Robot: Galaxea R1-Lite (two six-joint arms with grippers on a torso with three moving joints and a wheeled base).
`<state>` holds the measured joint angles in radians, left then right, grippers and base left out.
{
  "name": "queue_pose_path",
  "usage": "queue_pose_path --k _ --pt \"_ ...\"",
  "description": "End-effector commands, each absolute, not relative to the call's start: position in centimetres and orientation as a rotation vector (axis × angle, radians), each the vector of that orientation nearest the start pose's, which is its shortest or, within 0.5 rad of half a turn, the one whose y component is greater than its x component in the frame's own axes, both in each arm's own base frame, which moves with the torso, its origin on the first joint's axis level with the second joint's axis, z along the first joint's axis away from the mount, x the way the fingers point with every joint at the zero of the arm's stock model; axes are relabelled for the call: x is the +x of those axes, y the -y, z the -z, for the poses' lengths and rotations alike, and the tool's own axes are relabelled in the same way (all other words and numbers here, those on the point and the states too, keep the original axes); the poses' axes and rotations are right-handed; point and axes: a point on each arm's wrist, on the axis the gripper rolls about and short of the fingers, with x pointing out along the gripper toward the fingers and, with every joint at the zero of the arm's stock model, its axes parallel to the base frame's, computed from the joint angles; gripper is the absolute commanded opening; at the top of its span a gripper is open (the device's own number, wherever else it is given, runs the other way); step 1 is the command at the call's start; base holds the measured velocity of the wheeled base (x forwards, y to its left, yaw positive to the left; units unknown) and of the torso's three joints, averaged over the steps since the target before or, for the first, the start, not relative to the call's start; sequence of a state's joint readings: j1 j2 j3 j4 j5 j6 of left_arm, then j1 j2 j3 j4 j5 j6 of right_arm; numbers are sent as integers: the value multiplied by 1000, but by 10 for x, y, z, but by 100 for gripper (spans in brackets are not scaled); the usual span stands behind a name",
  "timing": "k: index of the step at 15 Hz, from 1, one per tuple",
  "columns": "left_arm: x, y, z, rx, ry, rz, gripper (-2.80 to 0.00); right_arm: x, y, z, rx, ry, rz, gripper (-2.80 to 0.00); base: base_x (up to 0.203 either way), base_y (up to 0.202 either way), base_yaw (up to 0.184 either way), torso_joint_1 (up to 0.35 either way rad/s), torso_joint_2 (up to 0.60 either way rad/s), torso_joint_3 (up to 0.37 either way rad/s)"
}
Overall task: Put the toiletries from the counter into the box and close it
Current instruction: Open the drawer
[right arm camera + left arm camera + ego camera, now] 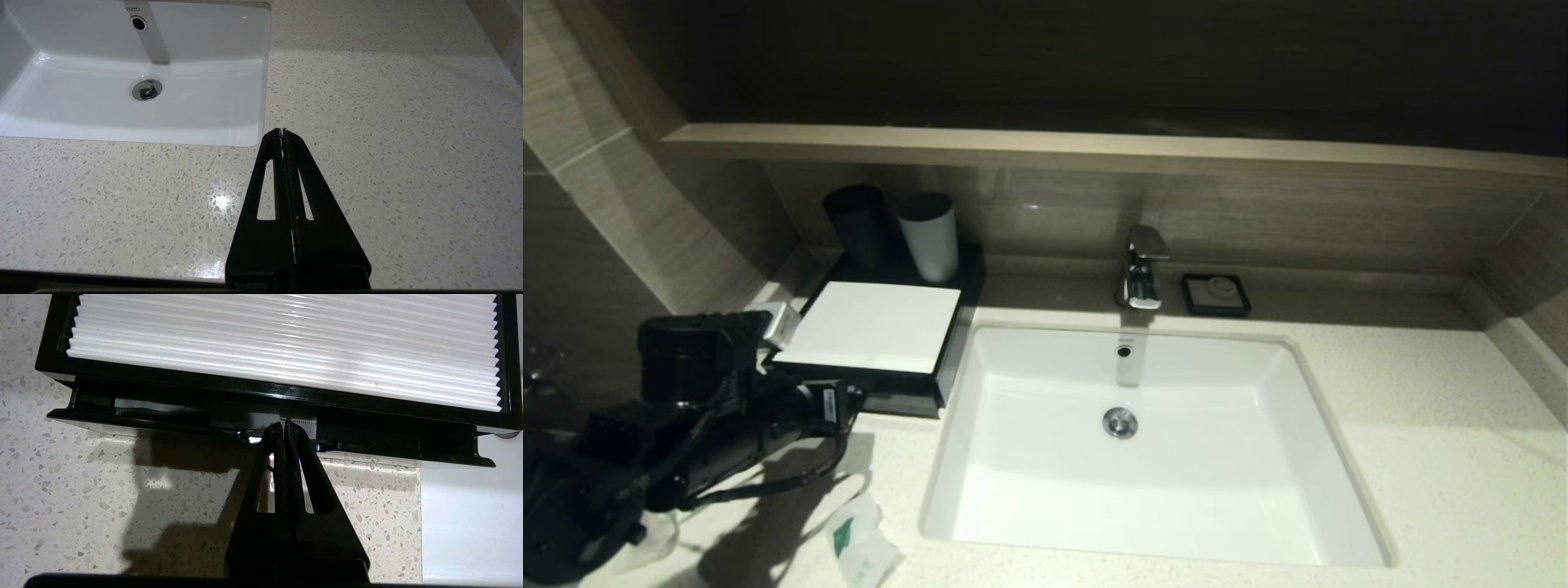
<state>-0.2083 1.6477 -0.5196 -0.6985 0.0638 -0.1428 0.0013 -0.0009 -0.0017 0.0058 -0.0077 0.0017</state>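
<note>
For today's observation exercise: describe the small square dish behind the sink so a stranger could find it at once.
Start at the white sink set in the speckled counter and find the chrome tap on its back edge. The soap dish lies flat on the counter just right of the tap. It is a low black square with a pale inset, unlike the two tall cups at the far left.

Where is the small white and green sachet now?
In the head view, the small white and green sachet lies on the speckled counter, front left of the white sink, below the left arm.
</note>
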Motion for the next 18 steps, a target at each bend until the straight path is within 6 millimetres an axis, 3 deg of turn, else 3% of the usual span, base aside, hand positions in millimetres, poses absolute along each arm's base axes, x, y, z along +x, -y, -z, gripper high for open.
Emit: queue_pose_path --k 1,18 --pt "255 53 -129 -83 -438 111 -280 -23 0 -75 2 -5 6 -280 0 0 0 0 0 0" --pt "263 54 -129 -78 -426 111 -280 -23 0 -75 2 -5 6 -280 0 0 0 0 0 0"
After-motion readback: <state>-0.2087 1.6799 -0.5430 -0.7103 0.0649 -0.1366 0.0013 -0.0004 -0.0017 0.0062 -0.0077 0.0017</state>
